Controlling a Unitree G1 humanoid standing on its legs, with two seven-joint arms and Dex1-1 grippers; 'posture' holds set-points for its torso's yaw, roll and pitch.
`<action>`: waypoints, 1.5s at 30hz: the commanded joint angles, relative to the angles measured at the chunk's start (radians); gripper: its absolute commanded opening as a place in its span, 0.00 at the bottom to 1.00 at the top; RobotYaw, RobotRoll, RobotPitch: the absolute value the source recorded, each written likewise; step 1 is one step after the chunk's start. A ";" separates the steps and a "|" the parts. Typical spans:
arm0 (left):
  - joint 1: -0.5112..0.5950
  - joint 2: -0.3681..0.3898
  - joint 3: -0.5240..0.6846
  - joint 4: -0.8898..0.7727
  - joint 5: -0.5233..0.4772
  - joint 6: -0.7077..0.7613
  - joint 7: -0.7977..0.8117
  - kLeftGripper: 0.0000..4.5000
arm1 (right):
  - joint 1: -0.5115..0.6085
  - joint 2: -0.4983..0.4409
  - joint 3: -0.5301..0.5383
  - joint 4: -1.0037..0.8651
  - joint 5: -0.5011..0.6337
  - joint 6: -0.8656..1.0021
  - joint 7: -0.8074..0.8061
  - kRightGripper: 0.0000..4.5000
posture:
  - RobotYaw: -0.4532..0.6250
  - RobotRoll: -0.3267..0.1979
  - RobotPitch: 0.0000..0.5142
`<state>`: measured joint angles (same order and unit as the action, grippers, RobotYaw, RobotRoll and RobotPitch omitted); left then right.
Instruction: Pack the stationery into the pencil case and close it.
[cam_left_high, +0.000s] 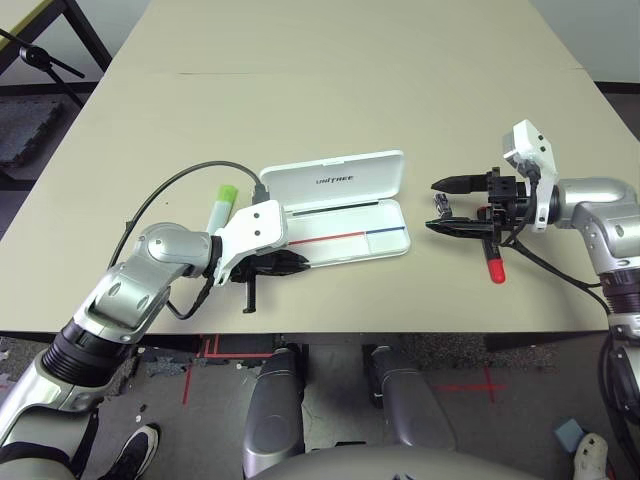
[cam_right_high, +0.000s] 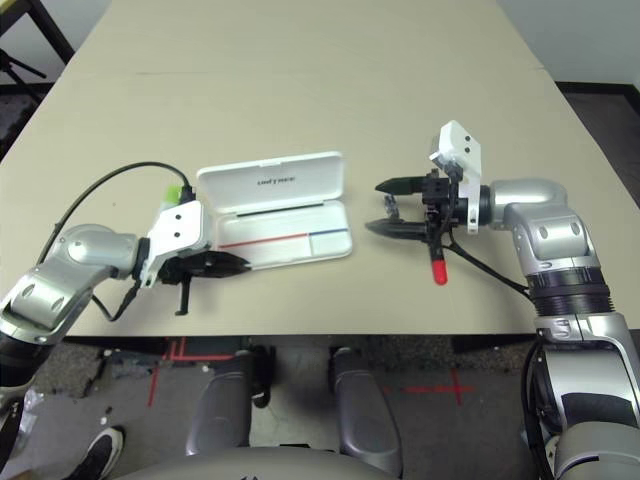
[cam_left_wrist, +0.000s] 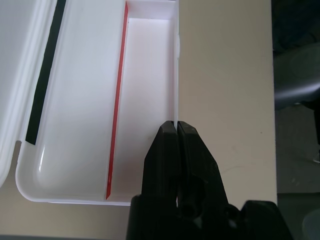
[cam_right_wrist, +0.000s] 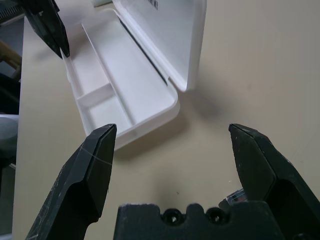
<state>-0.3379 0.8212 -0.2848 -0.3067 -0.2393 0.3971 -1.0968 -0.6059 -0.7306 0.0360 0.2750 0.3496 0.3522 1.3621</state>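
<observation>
We have the right gripper (cam_left_high: 446, 206) wide open and empty, nearest the tiny dark grey-silver piece (cam_left_high: 442, 204), which lies on the table between its fingers as we look down, its long axis running roughly from finger to finger. To its left, our left gripper (cam_left_wrist: 177, 123) is closed on the near wall of the open pencil case (cam_left_high: 398, 240), whose lid reads "UNITREE".
</observation>
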 joint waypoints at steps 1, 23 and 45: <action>0.011 -0.013 -0.007 0.000 0.018 -0.046 -0.012 0.00 | 0.004 -0.006 0.021 -0.010 -0.019 -0.009 0.005 1.00 | 0.46 0.62 0.40; -0.001 -0.019 -0.040 0.136 0.130 -0.204 -0.075 0.11 | 0.041 -0.009 0.035 -0.048 -0.012 -0.002 -0.016 1.00 | 0.44 0.62 0.42; 0.009 0.014 0.171 -0.108 -0.095 0.043 -0.063 1.00 | 0.084 -0.028 -0.080 -0.126 0.112 0.128 -0.041 1.00 | 0.45 0.62 0.41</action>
<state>-0.3393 0.8198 -0.1277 -0.3870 -0.3123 0.4219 -1.1566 -0.5355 -0.7617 -0.0144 0.1806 0.4370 0.4654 1.3416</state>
